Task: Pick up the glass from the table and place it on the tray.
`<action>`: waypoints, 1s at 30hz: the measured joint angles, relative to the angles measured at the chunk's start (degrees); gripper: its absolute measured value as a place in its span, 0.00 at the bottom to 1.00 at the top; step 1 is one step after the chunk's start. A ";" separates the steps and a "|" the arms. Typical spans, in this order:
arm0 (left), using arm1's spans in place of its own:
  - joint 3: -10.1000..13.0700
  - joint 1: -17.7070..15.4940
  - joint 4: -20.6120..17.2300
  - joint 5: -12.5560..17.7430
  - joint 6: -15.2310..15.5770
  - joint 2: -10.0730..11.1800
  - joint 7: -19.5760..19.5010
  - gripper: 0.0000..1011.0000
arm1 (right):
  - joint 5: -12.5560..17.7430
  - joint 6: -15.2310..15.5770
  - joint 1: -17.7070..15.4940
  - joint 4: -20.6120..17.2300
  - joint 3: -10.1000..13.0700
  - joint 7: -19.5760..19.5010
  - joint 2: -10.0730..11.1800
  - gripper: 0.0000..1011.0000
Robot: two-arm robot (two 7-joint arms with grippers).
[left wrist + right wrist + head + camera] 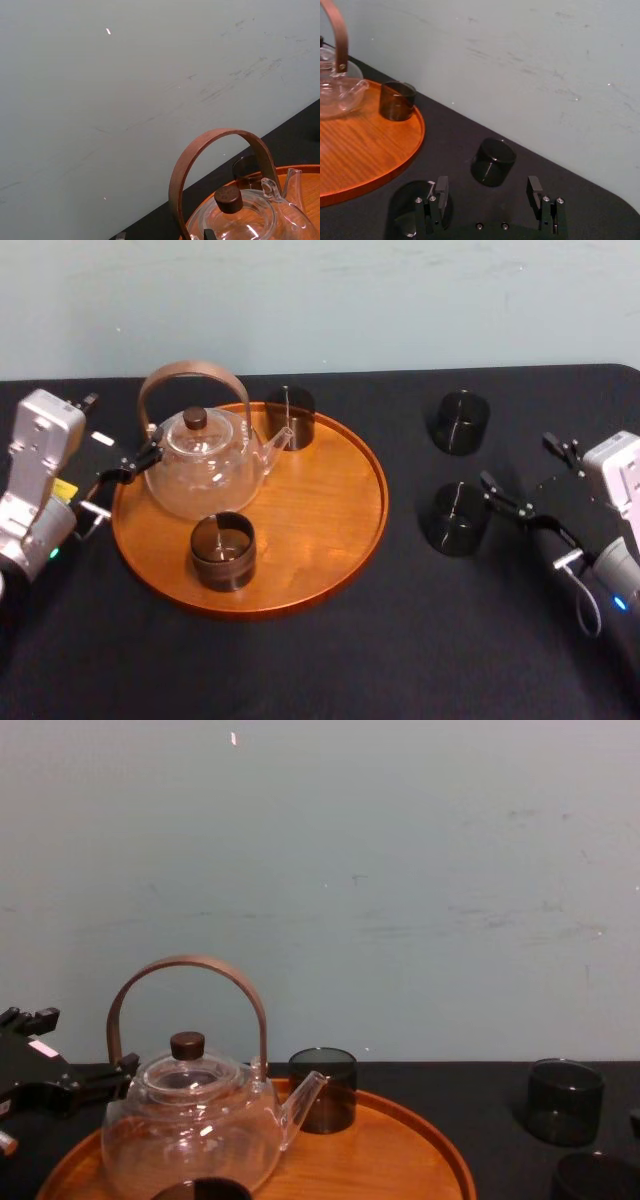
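Two dark glasses stand on the black table to the right of the tray: a far glass and a near glass. My right gripper hovers open just right of them. The near glass sits beside and outside one finger, and the far glass lies ahead of the gap. Nothing is between the fingers. The round wooden tray carries a glass teapot and two more dark glasses. My left gripper is parked by the teapot's left side, its tips apart.
The teapot's bent wooden handle rises high over the tray. A pale wall stands right behind the table's back edge. Bare tray wood lies right of the teapot, and open tabletop lies along the front.
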 joint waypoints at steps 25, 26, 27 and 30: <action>0.00 0.00 0.00 0.00 0.00 0.00 0.00 1.00 | -1.91 0.84 -5.72 -3.04 0.44 4.15 -1.72 0.99; 0.00 0.00 0.00 0.00 0.00 0.00 0.00 1.00 | -1.90 0.85 -5.78 -2.97 0.52 4.30 -1.82 0.99; 0.00 0.00 0.00 0.00 0.00 0.00 0.00 1.00 | -1.90 0.86 -5.88 -2.82 0.62 4.56 -2.01 0.99; 0.00 0.00 0.01 0.00 0.00 0.00 0.00 1.00 | -1.84 0.88 -6.06 -2.41 0.85 5.12 -2.46 0.99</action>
